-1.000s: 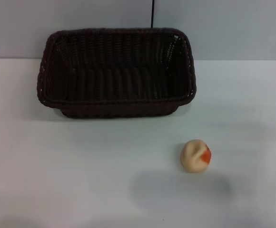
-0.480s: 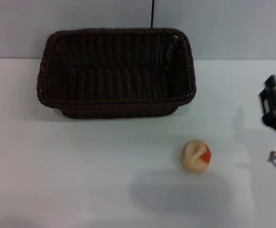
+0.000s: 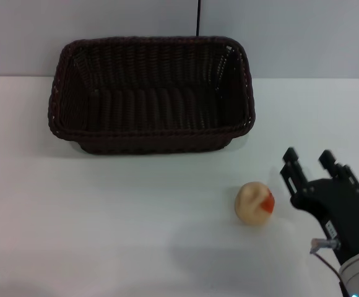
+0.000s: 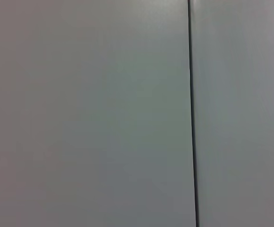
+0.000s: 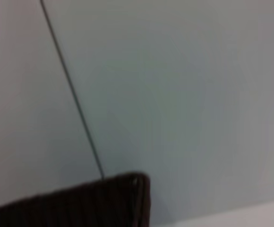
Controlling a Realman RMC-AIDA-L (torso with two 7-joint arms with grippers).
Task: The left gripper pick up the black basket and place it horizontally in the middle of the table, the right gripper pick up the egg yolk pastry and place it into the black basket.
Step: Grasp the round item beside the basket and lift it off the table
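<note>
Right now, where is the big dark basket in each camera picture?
Head view: the black basket sits at the table's far middle, against the wall.
Left wrist view: not in it, only wall.
Right wrist view: one corner of the black basket shows.
Shared landmark: the dark wall seam.

No text, label, brand or number can be read anywhere.

The black basket [image 3: 151, 93] is woven wicker, dark and ribbed, with a braided rim and a faint sheen. The egg yolk pastry [image 3: 254, 203] looks soft, matt and doughy. The table [image 3: 105, 216] is smooth, white and slightly glossy. The right gripper [image 3: 309, 166] is matt black plastic.
</note>
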